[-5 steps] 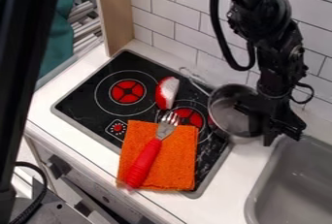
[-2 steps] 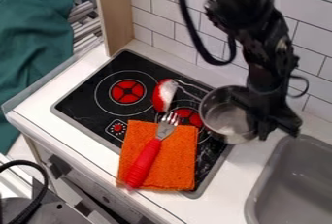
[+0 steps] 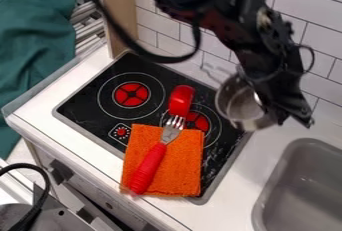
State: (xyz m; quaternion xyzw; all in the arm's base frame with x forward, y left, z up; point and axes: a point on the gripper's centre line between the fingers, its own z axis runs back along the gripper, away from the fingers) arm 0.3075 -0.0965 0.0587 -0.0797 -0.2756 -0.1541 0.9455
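Observation:
The black gripper (image 3: 286,115) hangs at the right of the stove, shut on the near-right rim of a metal pot (image 3: 242,106). The pot is tilted over the stove's right edge, its wire handle pointing to the upper left. A red piece of toy food (image 3: 181,100) lies on the stove just left of the pot. Below it, a fork (image 3: 149,168) with a red handle lies across a folded orange cloth (image 3: 180,167), its tines close to the red piece.
The black stove top (image 3: 100,110) has red burners. A grey sink (image 3: 300,190) is at the lower right, a tiled wall (image 3: 180,17) stands behind, and a wooden panel (image 3: 120,12) rises at the back left. Green fabric (image 3: 37,50) lies at the left.
The pot moved up with the gripper and tilted. The red piece turned over, so its white side no longer shows. The arm's upper part swung left.

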